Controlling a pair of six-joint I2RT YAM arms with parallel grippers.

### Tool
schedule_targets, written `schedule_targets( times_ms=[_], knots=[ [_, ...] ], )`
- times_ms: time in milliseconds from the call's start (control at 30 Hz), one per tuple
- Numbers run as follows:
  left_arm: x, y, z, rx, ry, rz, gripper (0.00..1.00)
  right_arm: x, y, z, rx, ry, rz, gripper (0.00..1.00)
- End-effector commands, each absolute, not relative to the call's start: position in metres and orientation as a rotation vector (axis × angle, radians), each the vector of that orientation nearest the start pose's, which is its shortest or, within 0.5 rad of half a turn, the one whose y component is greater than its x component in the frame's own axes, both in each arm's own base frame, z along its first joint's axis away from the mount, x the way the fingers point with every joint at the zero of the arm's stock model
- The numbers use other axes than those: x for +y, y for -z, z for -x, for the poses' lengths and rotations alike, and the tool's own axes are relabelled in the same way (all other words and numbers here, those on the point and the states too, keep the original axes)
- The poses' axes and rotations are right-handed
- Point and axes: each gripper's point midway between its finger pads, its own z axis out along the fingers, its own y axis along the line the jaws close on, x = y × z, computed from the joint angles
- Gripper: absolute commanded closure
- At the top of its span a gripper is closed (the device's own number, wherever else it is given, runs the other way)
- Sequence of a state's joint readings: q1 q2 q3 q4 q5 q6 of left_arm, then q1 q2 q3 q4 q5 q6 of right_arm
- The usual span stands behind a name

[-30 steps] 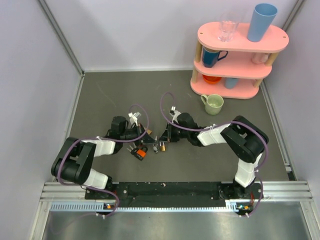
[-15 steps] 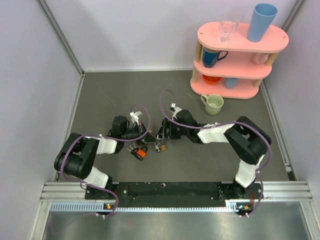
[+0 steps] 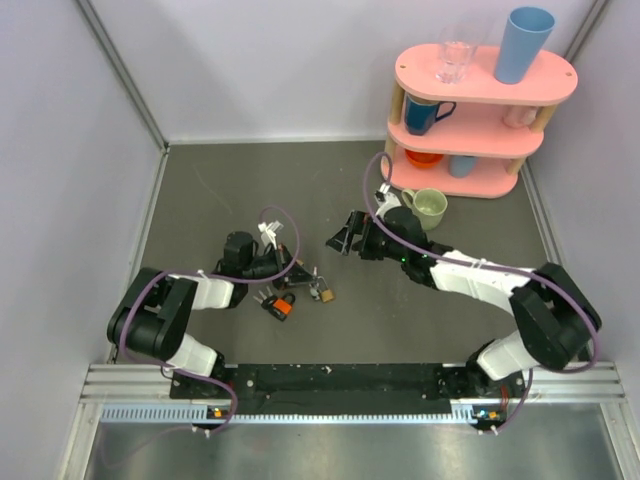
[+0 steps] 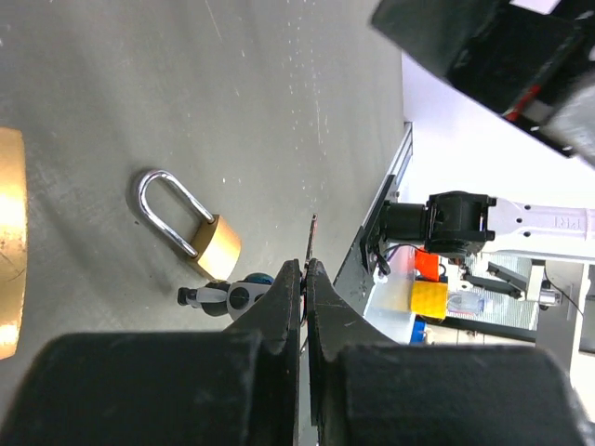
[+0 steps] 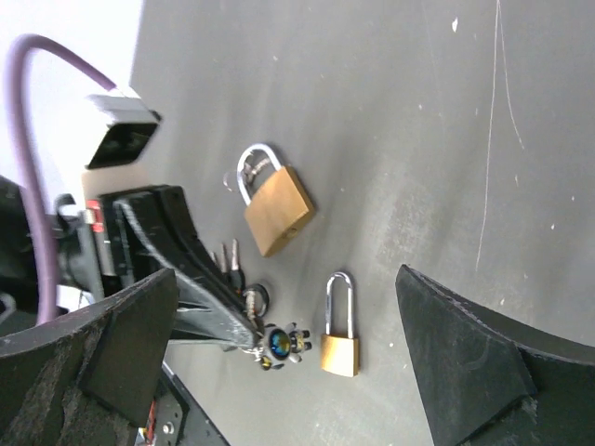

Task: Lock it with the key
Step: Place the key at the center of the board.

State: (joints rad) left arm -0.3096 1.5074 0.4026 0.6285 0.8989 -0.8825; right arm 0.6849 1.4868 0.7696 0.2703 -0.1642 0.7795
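Note:
My left gripper (image 3: 289,273) is held a little above the table, shut on the key (image 4: 311,238), a thin metal sliver poking out past the closed tips (image 4: 305,268). The rest of the bunch (image 5: 229,261), its ring and a small figure charm (image 5: 280,343) lie beside those fingers. Just below them the orange-and-black padlock (image 3: 281,306) rests on the table. My right gripper (image 3: 349,236) hovers up and to the right of the locks, open and empty (image 5: 288,279).
A small brass padlock (image 5: 339,338) lies loose beside the charm, and a larger brass padlock (image 5: 276,206) lies beyond the keys. A green mug (image 3: 428,208) and a pink shelf (image 3: 484,84) of cups stand at the back right.
My right gripper has opened wide and pulled back up and to the right, away from the locks. The small brass padlock stays on the table. The left gripper has not moved.

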Motion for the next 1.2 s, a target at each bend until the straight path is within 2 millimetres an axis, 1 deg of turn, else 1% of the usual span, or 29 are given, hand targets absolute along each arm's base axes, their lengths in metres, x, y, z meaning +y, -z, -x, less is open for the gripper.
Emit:
schedule_targets(
  times_ms=[0, 33, 67, 133, 167, 233, 267, 300, 333, 367, 400, 467, 500, 533, 567, 600, 667, 700, 767, 800, 833, 867, 1000, 1167],
  knots=[
    [-0.240, -0.096, -0.236, 2.211, 1.602, -0.027, 1.00, 0.305, -0.162, -0.298, 2.091, -1.066, -0.018, 0.01],
    [-0.240, -0.095, -0.235, 2.211, 1.603, -0.025, 0.99, 0.304, -0.163, -0.297, 2.090, -1.062, -0.019, 0.01],
    [-0.240, -0.094, -0.235, 2.215, 1.602, -0.020, 0.97, 0.301, -0.169, -0.296, 2.073, -1.065, -0.020, 0.01],
    [-0.240, -0.094, -0.235, 2.214, 1.598, -0.017, 0.94, 0.299, -0.170, -0.294, 2.070, -1.062, -0.023, 0.01],
    [-0.239, -0.093, -0.234, 2.215, 1.596, -0.016, 0.89, 0.298, -0.173, -0.292, 2.060, -1.066, -0.021, 0.01],
    [-0.239, -0.094, -0.235, 2.211, 1.585, -0.011, 0.83, 0.295, -0.172, -0.291, 2.062, -1.062, -0.027, 0.01],
    [-0.238, -0.093, -0.234, 2.208, 1.580, -0.013, 0.76, 0.294, -0.173, -0.289, 2.058, -1.065, -0.025, 0.01],
    [-0.238, -0.096, -0.234, 2.197, 1.577, -0.018, 0.73, 0.293, -0.171, -0.288, 2.062, -1.062, -0.030, 0.01],
    [-0.237, -0.096, -0.233, 2.199, 1.572, -0.014, 0.67, 0.292, -0.173, -0.288, 2.060, -1.064, -0.031, 0.01],
    [-0.236, -0.097, -0.234, 2.195, 1.559, -0.019, 0.59, 0.293, -0.174, -0.287, 2.057, -1.069, -0.030, 0.01],
    [-0.236, -0.101, -0.235, 2.179, 1.551, -0.028, 0.55, 0.293, -0.177, -0.286, 2.048, -1.074, -0.031, 0.01],
    [-0.234, -0.101, -0.236, 2.187, 1.521, -0.028, 0.49, 0.293, -0.179, -0.286, 2.045, -1.082, -0.028, 0.01],
    [-0.233, -0.107, -0.237, 2.167, 1.511, -0.042, 0.44, 0.293, -0.182, -0.286, 2.039, -1.085, -0.028, 0.01],
    [-0.232, -0.106, -0.236, 2.181, 1.492, -0.044, 0.42, 0.292, -0.183, -0.286, 2.037, -1.086, -0.028, 0.01],
    [-0.231, -0.112, -0.238, 2.162, 1.476, -0.054, 0.38, 0.292, -0.183, -0.285, 2.036, -1.084, -0.025, 0.01],
    [-0.231, -0.114, -0.238, 2.159, 1.467, -0.058, 0.34, 0.293, -0.187, -0.286, 2.029, -1.087, -0.024, 0.01],
    [-0.229, -0.119, -0.239, 2.150, 1.446, -0.072, 0.29, 0.292, -0.189, -0.285, 2.027, -1.087, -0.024, 0.01],
    [-0.229, -0.126, -0.239, 2.128, 1.439, -0.081, 0.24, 0.291, -0.191, -0.285, 2.023, -1.086, -0.026, 0.01],
    [-0.228, -0.135, -0.240, 2.099, 1.434, -0.099, 0.21, 0.290, -0.195, -0.284, 2.016, -1.087, -0.027, 0.01],
    [-0.228, -0.143, -0.240, 2.070, 1.434, -0.114, 0.19, 0.290, -0.197, -0.284, 2.011, -1.089, -0.026, 0.01],
    [-0.229, -0.148, -0.239, 2.057, 1.438, -0.125, 0.01, 0.289, -0.199, -0.284, 2.004, -1.091, -0.030, 0.01],
    [-0.228, -0.154, -0.239, 2.033, 1.437, -0.139, 0.01, 0.289, -0.199, -0.284, 2.003, -1.086, -0.029, 0.01],
    [-0.228, -0.168, -0.238, 1.978, 1.432, -0.172, 0.01, 0.289, -0.200, -0.283, 2.004, -1.089, -0.031, 0.01],
    [-0.227, -0.176, -0.237, 1.942, 1.428, -0.185, 0.01, 0.289, -0.204, -0.283, 1.999, -1.097, -0.031, 0.01]
  ],
)
